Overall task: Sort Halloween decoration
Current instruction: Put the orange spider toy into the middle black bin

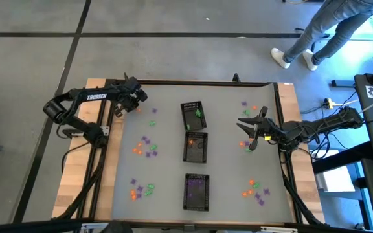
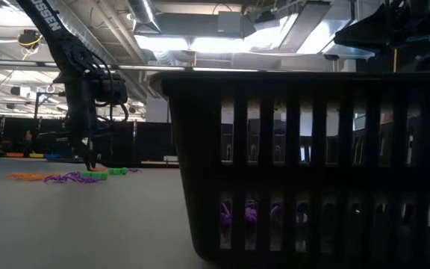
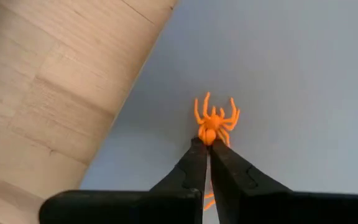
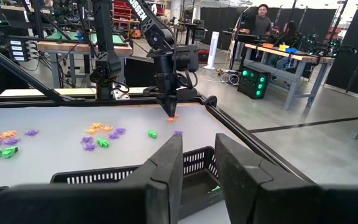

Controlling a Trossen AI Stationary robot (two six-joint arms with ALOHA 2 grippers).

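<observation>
An orange spider trinket (image 3: 211, 121) of the Halloween decoration lies on the grey mat near the table's far left corner. My left gripper (image 3: 207, 142) points down over it, shut on it, and also shows in the right wrist view (image 4: 171, 112) and the low view (image 2: 92, 163). More orange, green and purple trinkets lie loose in clusters (image 1: 146, 145) (image 1: 141, 189) (image 1: 256, 189). My right gripper (image 1: 247, 126) hovers level above the mat's right side, open, with nothing between its fingers (image 4: 166, 168). My left gripper pinches the orange spider's round body end (image 3: 207, 135) between its two fingertips. The fingers come from above, pointing steeply down. The legs (image 3: 232, 112) spread out beyond the tips, flat on the mat as far as I can see.
Three black mesh trays stand in a column down the mat's middle: the far one (image 1: 183, 116) holds green trinkets, the middle one (image 1: 185, 147) an orange one, the near one (image 1: 186, 192) purple ones. Bare wood (image 3: 36, 93) borders the mat. A person (image 1: 322, 32) stands beyond the far right corner.
</observation>
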